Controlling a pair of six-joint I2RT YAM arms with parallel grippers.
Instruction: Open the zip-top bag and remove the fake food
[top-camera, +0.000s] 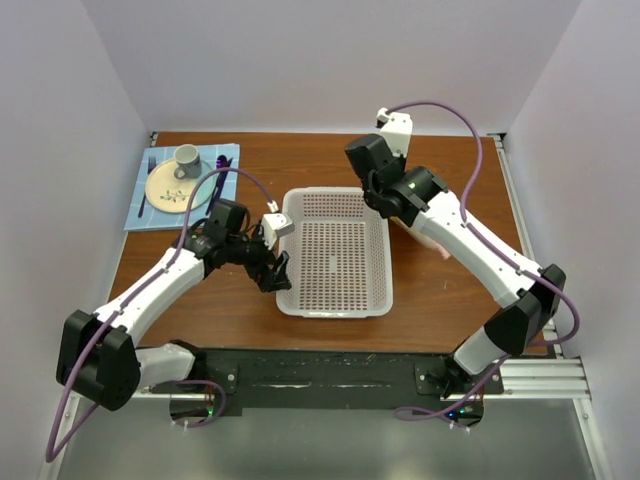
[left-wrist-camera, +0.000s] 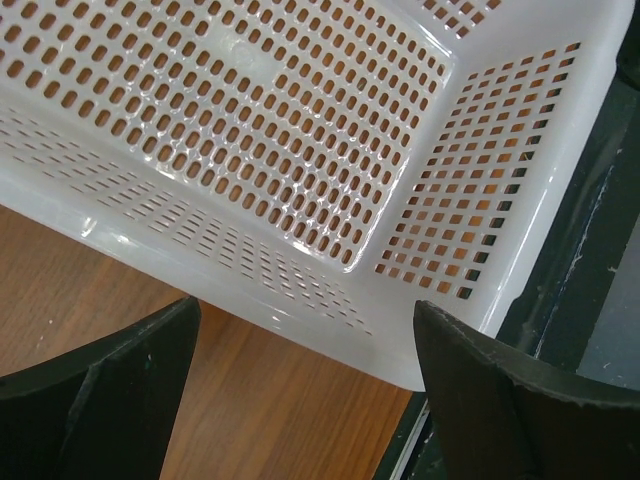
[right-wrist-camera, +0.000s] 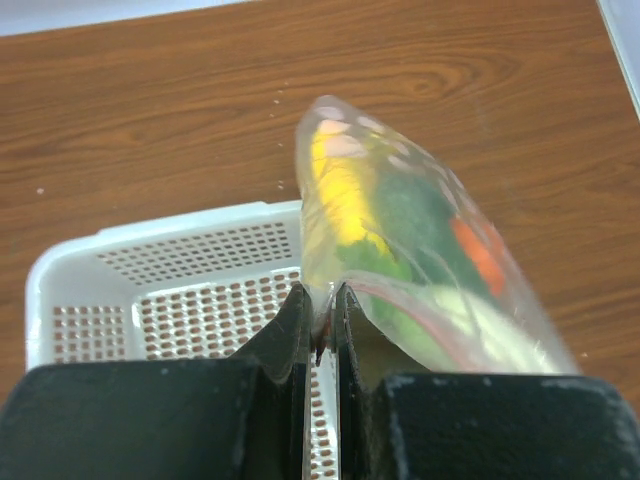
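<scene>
My right gripper (right-wrist-camera: 322, 300) is shut on an edge of the zip-top bag (right-wrist-camera: 420, 300), which hangs blurred above the table beside the basket's far right corner. Through the bag the fake food shows as yellow (right-wrist-camera: 340, 185), green (right-wrist-camera: 410, 215) and orange (right-wrist-camera: 480, 255) pieces. In the top view the right gripper (top-camera: 385, 203) is at the basket's far right corner, and only a pinkish bit of the bag (top-camera: 432, 243) shows under the arm. My left gripper (left-wrist-camera: 305, 312) is open and empty, low by the basket's left near corner (top-camera: 272, 268).
A white mesh basket (top-camera: 335, 298) stands in the middle of the wooden table, with nothing in it; its wall shows in the left wrist view (left-wrist-camera: 250, 250). A blue mat (top-camera: 225, 152) with a plate (top-camera: 160, 195), a cup (top-camera: 186, 157) and cutlery lies at the back left. Walls close in on three sides.
</scene>
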